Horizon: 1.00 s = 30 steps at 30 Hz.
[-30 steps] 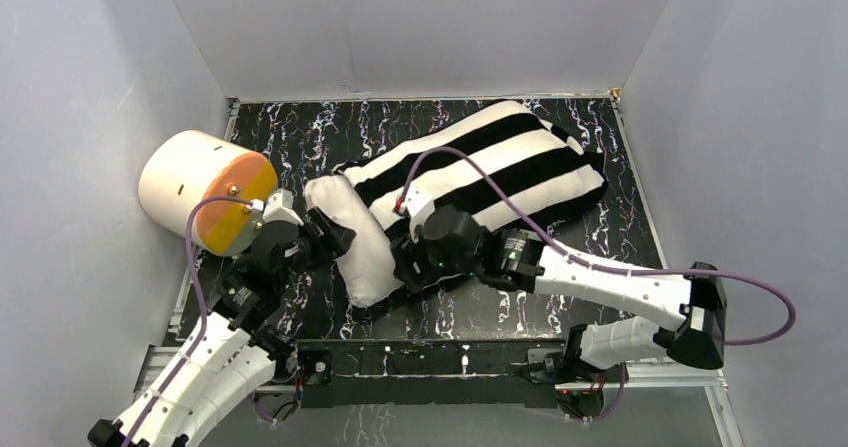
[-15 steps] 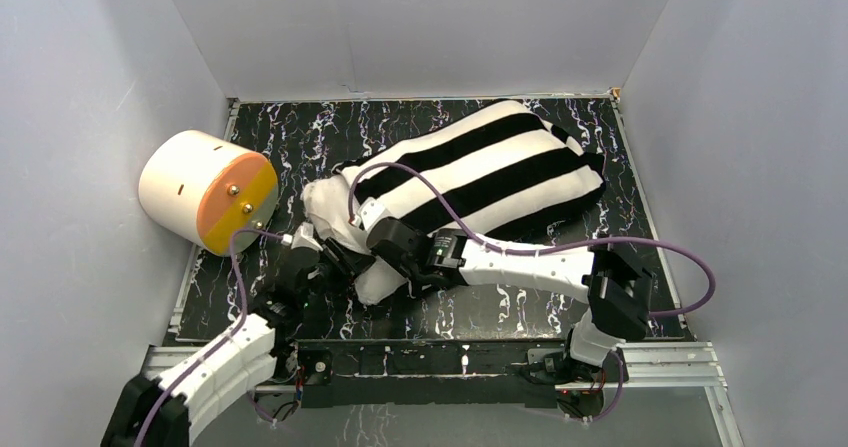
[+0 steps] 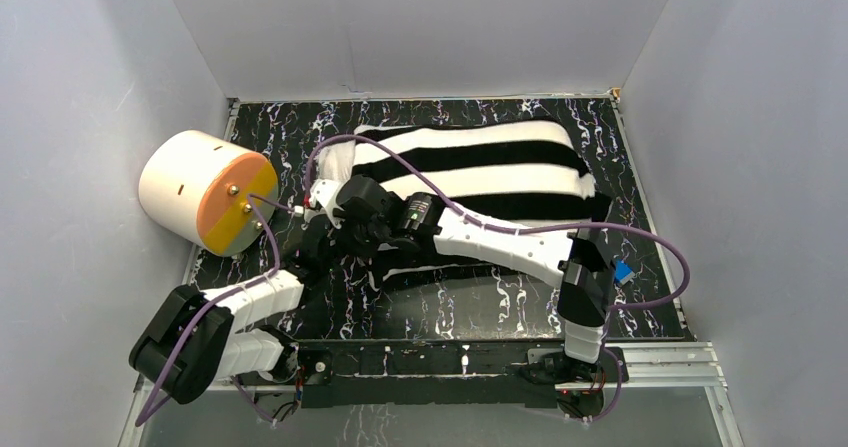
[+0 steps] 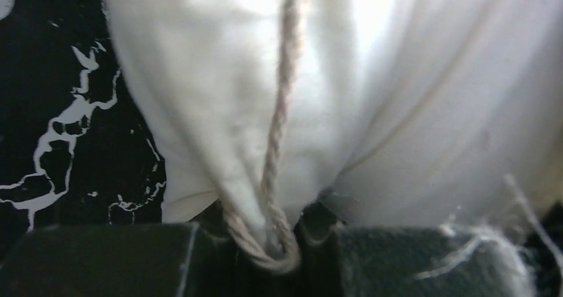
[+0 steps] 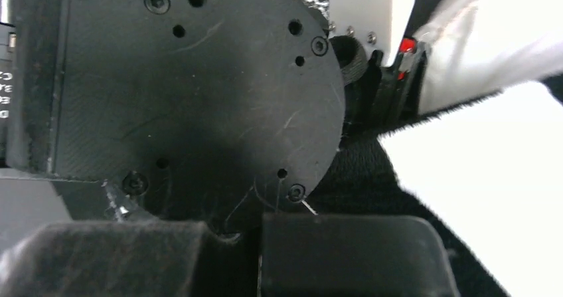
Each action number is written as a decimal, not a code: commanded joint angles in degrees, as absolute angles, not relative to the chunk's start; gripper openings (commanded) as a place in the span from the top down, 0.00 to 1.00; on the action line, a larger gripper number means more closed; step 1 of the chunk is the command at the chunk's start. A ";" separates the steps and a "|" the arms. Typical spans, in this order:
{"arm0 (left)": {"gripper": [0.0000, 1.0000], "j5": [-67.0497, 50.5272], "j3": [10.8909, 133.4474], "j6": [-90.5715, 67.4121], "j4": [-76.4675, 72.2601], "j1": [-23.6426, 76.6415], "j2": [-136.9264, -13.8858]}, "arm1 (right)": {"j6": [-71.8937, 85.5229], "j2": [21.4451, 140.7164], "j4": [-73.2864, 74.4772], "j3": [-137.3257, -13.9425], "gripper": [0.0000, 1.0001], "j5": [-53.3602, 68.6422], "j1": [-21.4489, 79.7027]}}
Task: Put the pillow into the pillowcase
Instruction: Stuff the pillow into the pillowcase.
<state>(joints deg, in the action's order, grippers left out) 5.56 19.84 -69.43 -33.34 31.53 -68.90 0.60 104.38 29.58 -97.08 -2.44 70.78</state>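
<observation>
Pillowcase (image 3: 480, 167) — broad black and white stripes, plump and filled out. It lies lengthwise on the black marbled tabletop (image 3: 450, 307), to the right of the cream cylinder (image 3: 205, 192). One end sits just right of the cylinder's orange face and the other is well apart from it.

Pillow (image 4: 411, 111) — plain white, nearly all of it inside the pillowcase. From above only a little white shows at the end toward the cylinder, and both arms partly hide it. The left wrist view shows a bunched white fold with a pale twisted cord (image 4: 279, 111) running down it.

Left gripper (image 4: 265, 254) — just right of the cylinder's orange face and nearer the arm bases, at the pillowcase end closest to the cylinder. Jaws narrow, pinching the white fold and the cord between them.

Right gripper (image 5: 259, 250) — arm stretched across the pillowcase toward the cylinder, ending beside the left gripper. Jaws closed, pads together. Whether any cloth is nipped between them cannot be told. Striped cloth lies just beside the right-hand pad, and a round black housing (image 5: 192, 98) fills the view ahead.

Purple cables (image 3: 640, 232) — one loops from each arm, the left arm's passing close by the cylinder's orange face.

White walls (image 3: 420, 27) — around the table, the cylinder close against the left one.
</observation>
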 commanded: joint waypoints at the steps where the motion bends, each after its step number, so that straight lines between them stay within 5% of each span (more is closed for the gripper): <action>1: 1.00 6.91 22.96 -71.81 -46.72 34.25 -67.61 | 6.58 106.06 9.21 -102.88 1.00 25.26 76.45; 7: 1.00 8.29 25.03 -71.22 -47.98 35.42 -72.77 | 8.13 108.53 3.12 -103.45 1.00 33.39 78.22; 11: 0.99 8.99 22.18 -71.56 -46.36 35.51 -70.65 | 5.23 106.44 10.45 -101.77 0.96 21.30 76.87; 17: 0.50 15.51 25.80 -67.23 -14.47 32.72 -51.77 | 7.98 93.89 5.87 -82.68 0.87 17.24 69.21; 22: 0.38 10.38 37.49 -57.31 5.49 24.61 -43.97 | 5.84 87.78 5.18 -75.83 0.77 18.00 67.20; 30: 0.30 -7.24 52.95 -48.59 10.63 22.15 -55.48 | 5.80 84.76 2.61 -71.26 0.77 18.95 65.93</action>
<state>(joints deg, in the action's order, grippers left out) 2.94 46.00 -55.09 3.64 22.35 -49.41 6.09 86.91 8.75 -72.07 16.64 65.76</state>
